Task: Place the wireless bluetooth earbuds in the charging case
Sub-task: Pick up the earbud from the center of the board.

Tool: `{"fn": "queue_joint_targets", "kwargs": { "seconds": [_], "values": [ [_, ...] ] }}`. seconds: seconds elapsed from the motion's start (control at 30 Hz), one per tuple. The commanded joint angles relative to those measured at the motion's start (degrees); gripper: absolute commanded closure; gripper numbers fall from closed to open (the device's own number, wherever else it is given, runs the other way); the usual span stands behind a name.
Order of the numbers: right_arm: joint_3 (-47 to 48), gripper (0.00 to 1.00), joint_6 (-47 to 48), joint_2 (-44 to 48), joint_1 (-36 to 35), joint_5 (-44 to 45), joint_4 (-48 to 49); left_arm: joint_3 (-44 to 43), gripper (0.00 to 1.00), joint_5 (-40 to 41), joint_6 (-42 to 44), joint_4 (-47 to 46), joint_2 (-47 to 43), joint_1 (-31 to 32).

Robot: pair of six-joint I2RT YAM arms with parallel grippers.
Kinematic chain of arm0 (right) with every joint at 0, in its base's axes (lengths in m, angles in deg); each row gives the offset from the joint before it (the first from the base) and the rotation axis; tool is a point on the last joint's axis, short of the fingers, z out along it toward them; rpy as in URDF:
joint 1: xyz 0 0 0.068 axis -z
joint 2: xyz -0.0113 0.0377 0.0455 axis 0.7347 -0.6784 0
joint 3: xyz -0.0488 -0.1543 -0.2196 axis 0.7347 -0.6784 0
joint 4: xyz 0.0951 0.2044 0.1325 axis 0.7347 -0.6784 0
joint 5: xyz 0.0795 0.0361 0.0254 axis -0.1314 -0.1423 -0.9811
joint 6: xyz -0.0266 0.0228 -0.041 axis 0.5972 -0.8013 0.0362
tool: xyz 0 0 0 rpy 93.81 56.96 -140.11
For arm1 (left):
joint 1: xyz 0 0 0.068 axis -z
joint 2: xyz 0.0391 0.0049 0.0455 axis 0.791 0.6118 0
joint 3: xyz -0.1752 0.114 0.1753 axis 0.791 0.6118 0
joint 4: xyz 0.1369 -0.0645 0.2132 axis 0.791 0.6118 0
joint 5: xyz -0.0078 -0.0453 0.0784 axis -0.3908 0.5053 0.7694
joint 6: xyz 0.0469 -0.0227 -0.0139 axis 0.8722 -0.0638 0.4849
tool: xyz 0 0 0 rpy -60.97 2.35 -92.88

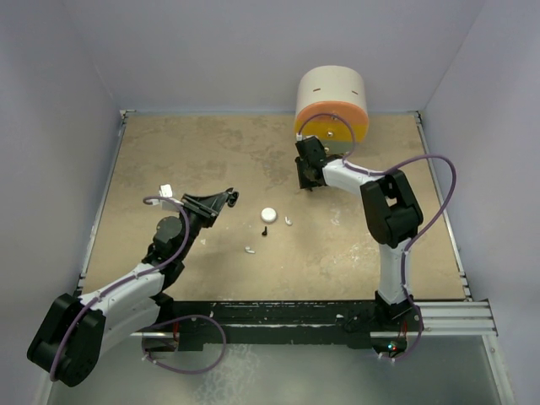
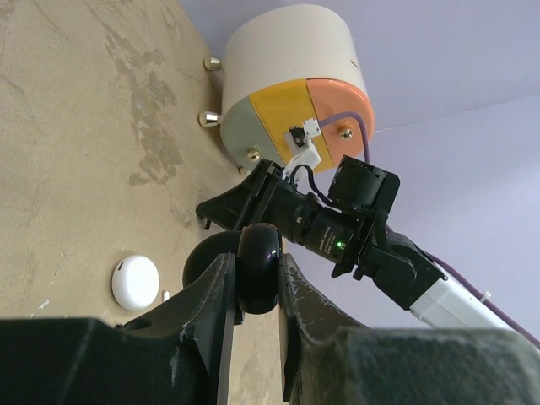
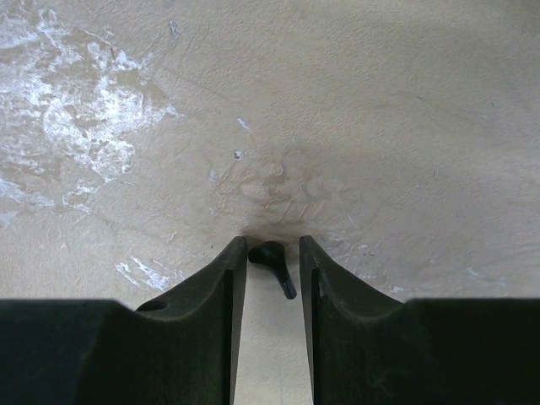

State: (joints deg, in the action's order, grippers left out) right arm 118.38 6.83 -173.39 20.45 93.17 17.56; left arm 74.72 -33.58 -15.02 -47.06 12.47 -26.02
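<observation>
Straddling black earbud (image 3: 272, 263), right fingers (image 3: 209, 325); left fingers (image 2: 209, 333) clamp black case (image 2: 258, 266).

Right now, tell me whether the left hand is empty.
No, the left hand grips a black rounded case between its fingers.

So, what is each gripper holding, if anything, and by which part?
Left gripper: a glossy black rounded object, clamped by its sides. Right gripper: a black earbud sits between the fingertips; a grip cannot be told.

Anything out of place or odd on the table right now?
Nothing damaged. Earbuds lie scattered near the white disc: two white earbuds, one black earbud; another black earbud sits between the right gripper's jaws.
</observation>
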Motion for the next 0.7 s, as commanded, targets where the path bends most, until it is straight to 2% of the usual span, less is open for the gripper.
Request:
{"fn": "queue_joint_targets", "kwargs": {
  "seconds": [0.0,0.67],
  "values": [
    [-0.1,0.66,1.9,-3.4,0.2,-1.6,-6.0,0.1,1.0,-0.8,-0.5,-3.7,-0.3,-0.3],
    [0.8,0.66,3.1,-4.0,0.4,-4.3,-8.8,0.8,1.0,-1.8,-0.1,-2.7,-2.1,-0.3]
  ]
}}
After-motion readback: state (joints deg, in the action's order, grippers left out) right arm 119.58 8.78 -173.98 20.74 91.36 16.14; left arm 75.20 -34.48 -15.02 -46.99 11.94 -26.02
